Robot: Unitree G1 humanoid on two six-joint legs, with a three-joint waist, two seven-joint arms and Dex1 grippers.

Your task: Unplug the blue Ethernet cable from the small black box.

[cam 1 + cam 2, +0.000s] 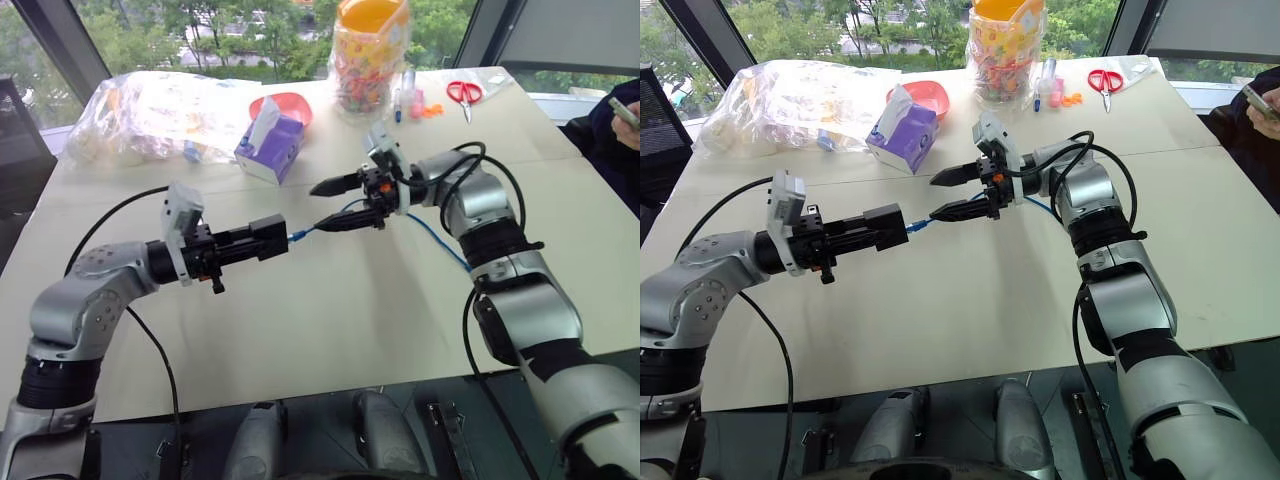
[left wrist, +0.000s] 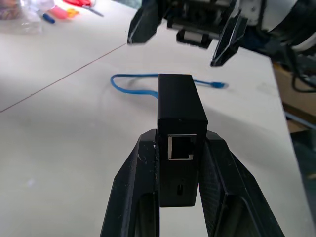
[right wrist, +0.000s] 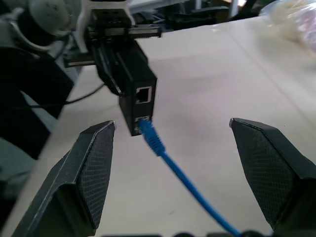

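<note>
Two tools: left [image 2: 180,163] clamped on matte blk box [image 2: 180,106], right [image 3: 192,158] apart, blue cable [image 3: 182,177] btwn.

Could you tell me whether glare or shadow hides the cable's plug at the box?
Right wrist view: the blue Ethernet cable and small black box are evenly lit, no glare. Left eye view: daylight enters through windows beyond the table.

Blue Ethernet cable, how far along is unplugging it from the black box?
Done: the left gripper is shut on the small matte black plastic box, off the table. In hand: the open right gripper brackets the plug of the thin bright-blue Ethernet cable. Left: the plug looks seated in the box's lower port; it must be gripped and pulled out.
</note>
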